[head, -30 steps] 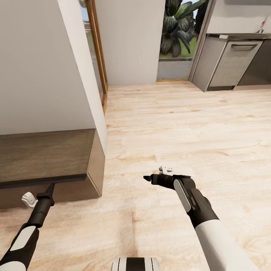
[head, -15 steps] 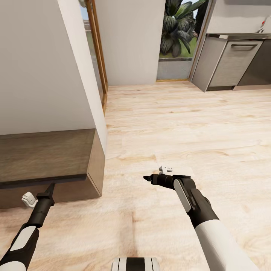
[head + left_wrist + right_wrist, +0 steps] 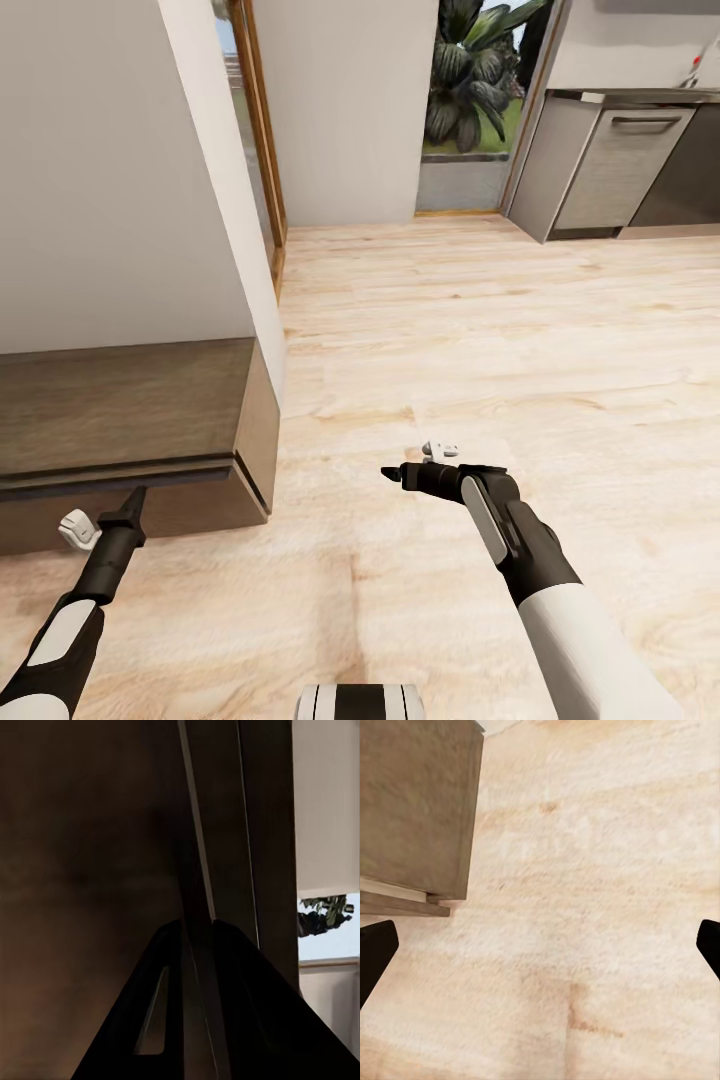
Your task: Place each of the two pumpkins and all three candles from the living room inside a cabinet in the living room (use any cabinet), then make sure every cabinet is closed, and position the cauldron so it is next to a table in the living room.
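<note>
The cabinet [image 3: 120, 410] is a long, low dark-brown unit against the white wall at the left of the head view. My left gripper [image 3: 135, 492] is shut, its tip at the cabinet's front edge. In the left wrist view the closed fingers [image 3: 169, 967] point along a seam in the dark wood [image 3: 90, 832]. My right gripper [image 3: 388, 474] hangs open over bare floor, holding nothing; its fingertips [image 3: 375, 945] stand wide apart, and the cabinet's end [image 3: 420, 802] lies off to one side. The pumpkins, candles, cauldron and table are out of view.
Pale wood floor [image 3: 480, 330] stretches ahead and to the right. A white wall corner [image 3: 250, 280] rises beside the cabinet, with a wood-framed opening [image 3: 255, 150] behind it. Grey kitchen units [image 3: 620, 170] stand at the back right, next to a glazed door showing a plant [image 3: 470, 80].
The cabinet's dark front edge has come out away from the wall, so a dark gap shows behind it. Neither arm has visibly moved.
</note>
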You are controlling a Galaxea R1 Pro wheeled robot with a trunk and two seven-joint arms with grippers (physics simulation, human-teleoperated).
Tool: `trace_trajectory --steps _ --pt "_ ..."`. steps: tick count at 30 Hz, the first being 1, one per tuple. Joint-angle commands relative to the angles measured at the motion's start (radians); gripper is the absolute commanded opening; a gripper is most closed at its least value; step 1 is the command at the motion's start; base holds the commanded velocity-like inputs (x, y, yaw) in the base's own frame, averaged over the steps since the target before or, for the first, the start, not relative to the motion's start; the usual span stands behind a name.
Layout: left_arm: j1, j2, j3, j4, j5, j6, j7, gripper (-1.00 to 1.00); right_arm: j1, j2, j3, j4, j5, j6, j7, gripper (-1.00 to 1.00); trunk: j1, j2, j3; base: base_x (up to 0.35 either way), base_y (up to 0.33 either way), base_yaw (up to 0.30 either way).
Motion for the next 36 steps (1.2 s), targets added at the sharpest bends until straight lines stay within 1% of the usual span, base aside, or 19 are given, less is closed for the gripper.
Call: trace_trajectory --steps 1,13,20,28,36 --pt "0.000 0.000 0.005 0.026 0.006 0.003 0.001 -1.00 0.000 0.000 -0.001 -0.001 0.003 0.004 0.004 1.00 0.000 0.000 -0.001 -0.002 0.000 0.000" --pt "0.000 0.001 0.005 0.026 0.006 0.003 0.001 -1.00 0.000 0.000 -0.001 0.000 0.003 0.003 0.004 1.00 0.000 0.000 -0.001 -0.002 0.000 0.000" --pt "0.000 0.000 0.005 0.026 0.006 0.003 0.001 -1.00 0.000 0.000 -0.001 -0.001 0.003 0.004 0.004 1.00 0.000 0.000 -0.001 -0.098 0.000 0.000" --pt "0.000 0.000 0.005 0.026 0.006 0.003 0.001 -1.00 0.000 0.000 -0.001 -0.001 0.003 0.003 0.004 1.00 0.000 0.000 -0.001 -0.016 0.000 0.000" --pt "0.000 0.000 0.005 0.026 0.006 0.003 0.002 -1.00 0.004 0.000 0.020 -0.001 0.003 0.003 0.005 1.00 0.000 0.000 -0.001 -0.050 0.000 0.000"
